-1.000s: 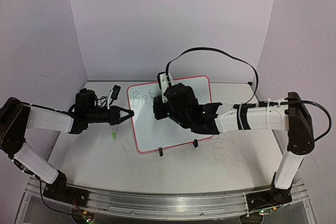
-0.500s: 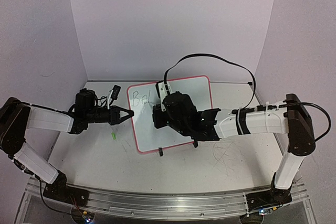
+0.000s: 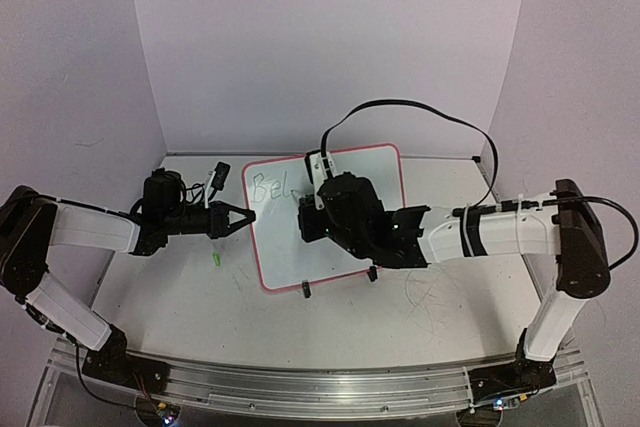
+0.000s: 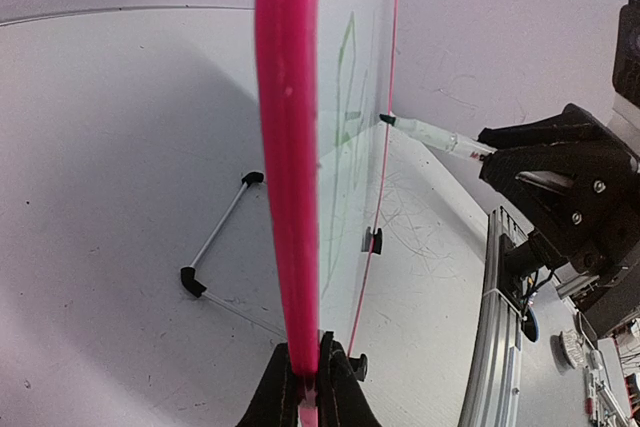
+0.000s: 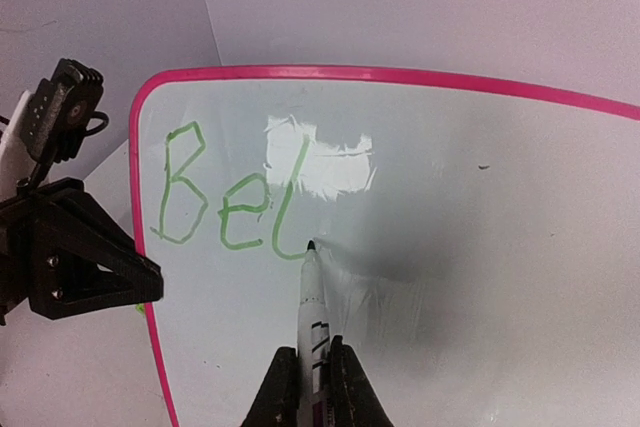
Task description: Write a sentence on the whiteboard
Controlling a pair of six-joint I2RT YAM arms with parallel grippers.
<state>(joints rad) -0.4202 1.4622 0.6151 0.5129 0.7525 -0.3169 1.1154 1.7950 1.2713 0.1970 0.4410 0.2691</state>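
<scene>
lab booth: plain lilac walls [image 3: 330, 47], aluminium base rail [image 3: 320, 390]

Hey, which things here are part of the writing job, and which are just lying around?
In the job:
whiteboard
green letters reading "Bel"
marker, held in the right gripper
left gripper, clamped on the board's rim

Lying about:
small green piece beside the board
faint scribble marks
</scene>
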